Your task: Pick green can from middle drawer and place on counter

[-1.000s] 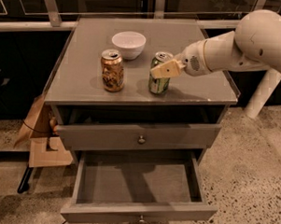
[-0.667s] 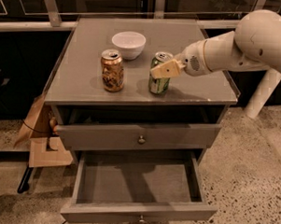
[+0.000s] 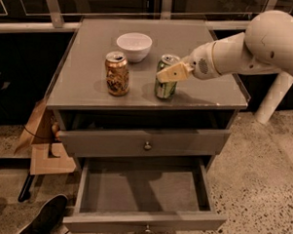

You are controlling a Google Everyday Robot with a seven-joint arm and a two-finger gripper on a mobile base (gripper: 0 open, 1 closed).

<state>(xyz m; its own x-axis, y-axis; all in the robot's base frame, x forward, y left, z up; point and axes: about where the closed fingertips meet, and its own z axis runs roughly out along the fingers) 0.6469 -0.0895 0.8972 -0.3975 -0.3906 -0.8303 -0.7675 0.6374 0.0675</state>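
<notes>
— Where is the green can (image 3: pixel 165 89)?
— Upright on the worktop (image 3: pixel 90 58), right of the gold can (image 3: pixel 117 74), near the bowl (image 3: pixel 134 46).
— And the gripper (image 3: pixel 163 73)?
— Reaching in from the right, opening at the green can's upper part. Below, the drawer (image 3: pixel 142 221) stands pulled out.

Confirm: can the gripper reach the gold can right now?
Probably, though not straight across: the gripper is at the green can, which stands between it and the gold can. Over the top looks free.
</notes>
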